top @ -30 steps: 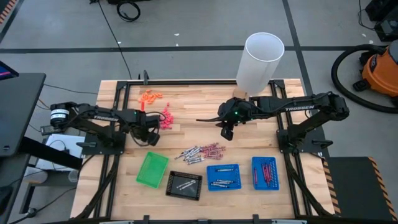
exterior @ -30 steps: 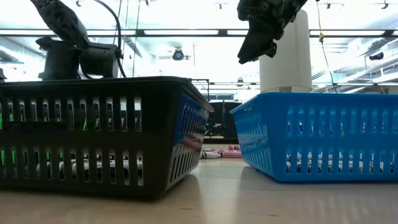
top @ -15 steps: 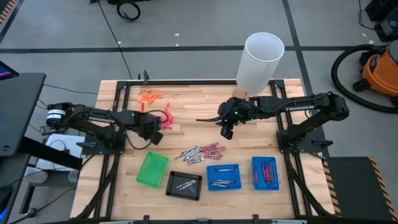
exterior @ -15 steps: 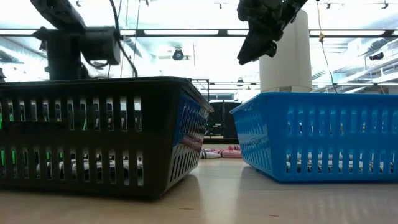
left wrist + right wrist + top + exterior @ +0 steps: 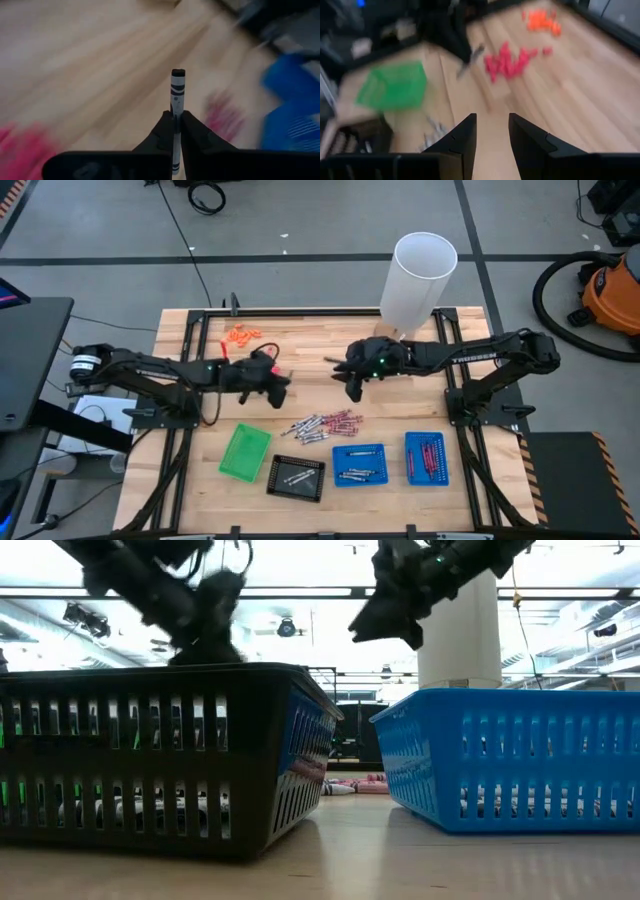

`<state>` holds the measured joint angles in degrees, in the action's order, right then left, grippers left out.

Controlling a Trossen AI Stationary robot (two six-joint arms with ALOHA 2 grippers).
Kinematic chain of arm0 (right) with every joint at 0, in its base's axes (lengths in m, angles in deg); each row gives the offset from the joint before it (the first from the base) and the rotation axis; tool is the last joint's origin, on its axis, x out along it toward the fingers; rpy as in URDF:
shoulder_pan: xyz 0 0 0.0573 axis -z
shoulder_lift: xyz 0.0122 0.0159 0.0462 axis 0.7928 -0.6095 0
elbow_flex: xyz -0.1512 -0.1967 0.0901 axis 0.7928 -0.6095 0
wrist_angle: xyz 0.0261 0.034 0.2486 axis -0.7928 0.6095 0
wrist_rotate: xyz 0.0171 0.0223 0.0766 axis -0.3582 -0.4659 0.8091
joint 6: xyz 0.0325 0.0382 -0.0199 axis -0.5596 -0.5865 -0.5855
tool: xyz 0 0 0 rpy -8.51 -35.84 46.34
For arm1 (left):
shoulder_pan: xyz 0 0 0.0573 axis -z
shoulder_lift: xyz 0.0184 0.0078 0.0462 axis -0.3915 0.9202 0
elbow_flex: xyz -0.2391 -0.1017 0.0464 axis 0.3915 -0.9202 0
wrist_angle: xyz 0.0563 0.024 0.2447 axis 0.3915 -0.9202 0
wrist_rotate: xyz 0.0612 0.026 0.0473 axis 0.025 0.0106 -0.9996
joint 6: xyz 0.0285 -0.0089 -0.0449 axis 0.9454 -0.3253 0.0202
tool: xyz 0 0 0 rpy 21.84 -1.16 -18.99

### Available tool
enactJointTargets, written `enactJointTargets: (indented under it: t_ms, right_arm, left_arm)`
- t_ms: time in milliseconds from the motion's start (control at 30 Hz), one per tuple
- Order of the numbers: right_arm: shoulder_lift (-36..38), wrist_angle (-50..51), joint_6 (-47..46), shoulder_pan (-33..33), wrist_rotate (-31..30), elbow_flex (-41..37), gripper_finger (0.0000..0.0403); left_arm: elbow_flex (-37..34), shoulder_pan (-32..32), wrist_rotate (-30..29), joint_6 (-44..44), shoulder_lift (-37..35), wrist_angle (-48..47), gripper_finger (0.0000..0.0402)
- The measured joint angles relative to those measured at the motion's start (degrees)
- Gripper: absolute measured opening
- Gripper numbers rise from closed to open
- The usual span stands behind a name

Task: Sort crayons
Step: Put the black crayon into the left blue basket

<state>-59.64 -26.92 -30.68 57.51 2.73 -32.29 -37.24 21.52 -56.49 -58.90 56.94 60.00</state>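
My left gripper (image 5: 286, 380) hangs above the table's middle, shut on a grey-white crayon (image 5: 177, 90) with black bands. The right wrist view shows that crayon (image 5: 470, 56) farther off. A loose heap of maroon and grey-white crayons (image 5: 325, 423) lies on the wood toward the near side. My right gripper (image 5: 352, 387) hovers open over the table to the right of the left one, with bare wood between its fingers (image 5: 465, 135). My left gripper pinches the crayon between its two fingertips (image 5: 165, 127). The crayon lies along the fingers, and its banded end (image 5: 177, 80) sticks out past them. The fingers slant down toward the table's right. The crayon is lifted clear of the table.
Near the front edge stand a green tray (image 5: 245, 451), a black tray (image 5: 296, 476) and two blue trays (image 5: 358, 464) (image 5: 426, 457), three with crayons in them. Pink bits (image 5: 268, 368) and orange bits (image 5: 240, 334) lie at the far left. A white cylinder (image 5: 420, 275) stands at the far edge.
My left gripper has risen and gone toward the table's right edge, tipping from pointing down to slanting nearer level. My right gripper has tipped up a little and shifted slightly toward the left; its fingers stay apart.
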Motion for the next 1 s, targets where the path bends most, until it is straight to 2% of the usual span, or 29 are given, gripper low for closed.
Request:
enactJointTargets:
  t_ms: [200,433,567,700,833,1000]
  right_arm:
    - [0.03,-11.89,-0.77,1.07,0.83,-0.46,0.0134]
    - [0.03,-18.99,-0.94,1.09,0.83,-0.44,0.0183]
    - [0.03,-20.57,-0.93,1.09,0.97,-0.44,0.0207]
    - [0.03,-20.39,-0.88,1.09,1.88,-0.44,0.0214]
    - [0.04,-20.23,-0.81,1.09,2.49,-0.44,0.0201]
    - [0.12,-18.36,-0.96,1.09,5.5,-0.44,0.0163]
  left_arm:
    - [0.09,1.25,0.07,8.63,2.7,19.6,0.0011]
    - [0.75,1.76,0.1,10.31,9.0,35.0,0.0011]
    - [5.18,1.76,0.13,10.82,13.4,35.22,0.0011]
    - [10.42,1.76,0.66,14.23,17.31,34.49,0.0011]
    - [14.58,1.76,0.8,16.76,18.73,29.98,0.0011]
    - [16.42,1.71,0.3,18.83,18.2,25.28,0.0011]
